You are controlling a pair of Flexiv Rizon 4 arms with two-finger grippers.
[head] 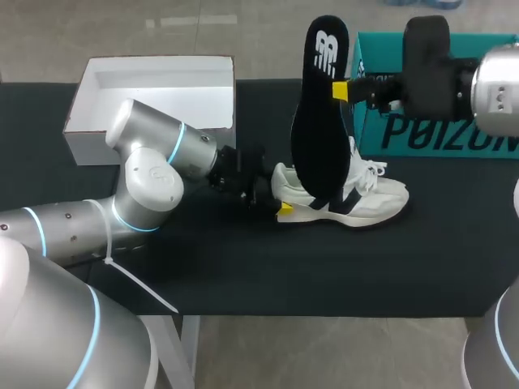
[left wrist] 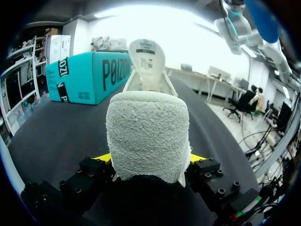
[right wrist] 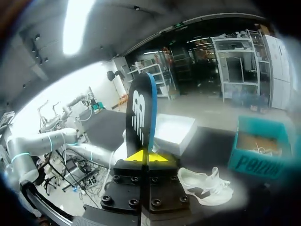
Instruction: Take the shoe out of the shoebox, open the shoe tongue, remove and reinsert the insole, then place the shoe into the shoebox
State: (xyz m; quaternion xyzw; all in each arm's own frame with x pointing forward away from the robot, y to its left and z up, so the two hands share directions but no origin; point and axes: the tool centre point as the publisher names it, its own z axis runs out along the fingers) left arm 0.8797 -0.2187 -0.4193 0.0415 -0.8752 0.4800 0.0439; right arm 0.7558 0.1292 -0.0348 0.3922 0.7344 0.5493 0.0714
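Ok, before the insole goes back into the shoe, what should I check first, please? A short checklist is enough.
1. Left fingers shut on the heel of the shoe: ok.
2. Right fingers shut on the insole: ok, it is held upright over the shoe.
3. Tongue open: ok, it stands up in the left wrist view.
4. Lower end of the insole in line with the shoe's opening: cannot tell, the insole hides it in the head view.
5. Shoebox open for later: ok.
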